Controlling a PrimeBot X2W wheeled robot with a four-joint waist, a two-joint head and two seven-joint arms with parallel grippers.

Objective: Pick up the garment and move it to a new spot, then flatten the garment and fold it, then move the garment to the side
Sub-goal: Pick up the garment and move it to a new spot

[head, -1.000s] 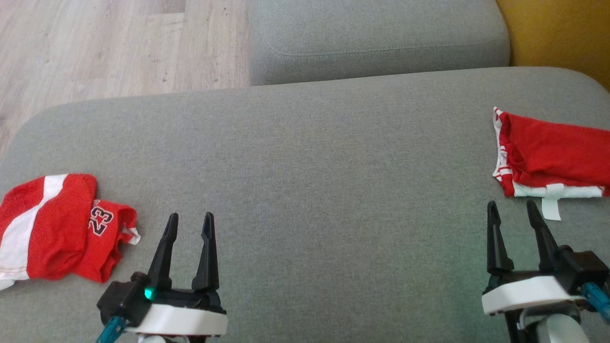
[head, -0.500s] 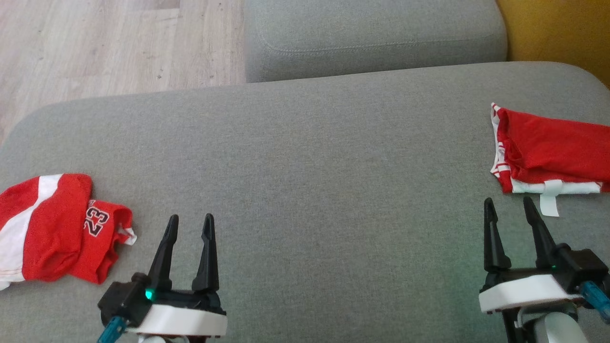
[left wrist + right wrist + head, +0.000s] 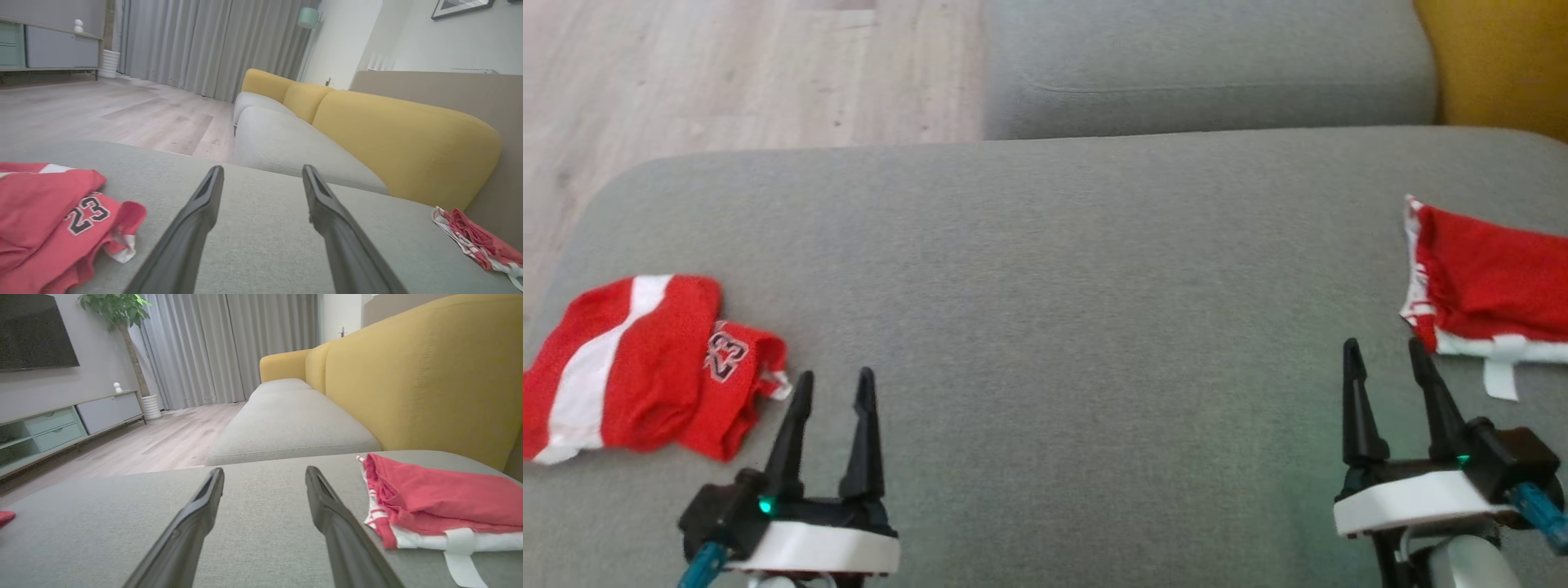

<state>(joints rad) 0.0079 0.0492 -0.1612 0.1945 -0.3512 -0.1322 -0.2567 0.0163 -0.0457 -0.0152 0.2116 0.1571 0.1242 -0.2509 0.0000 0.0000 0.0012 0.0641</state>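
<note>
So far: one red garment (image 3: 1494, 278) lies folded at the head view's right edge (looks finished and set aside, by my read).
Left to do: crumpled "23" jersey (image 3: 629, 367), lower left, which you've yet to pick up.
Claws: left gripper (image 3: 835, 374) and right gripper (image 3: 1383, 343) both spread, empty.

Soft, even daylight falls on the grey cushion (image 3: 1045, 269) with only very faint shadows and low contrast, the head view is slightly blurred and washed out, and in both wrist views the near fingers (image 3: 184, 237) look soft and straight lines bend toward the edges
</note>
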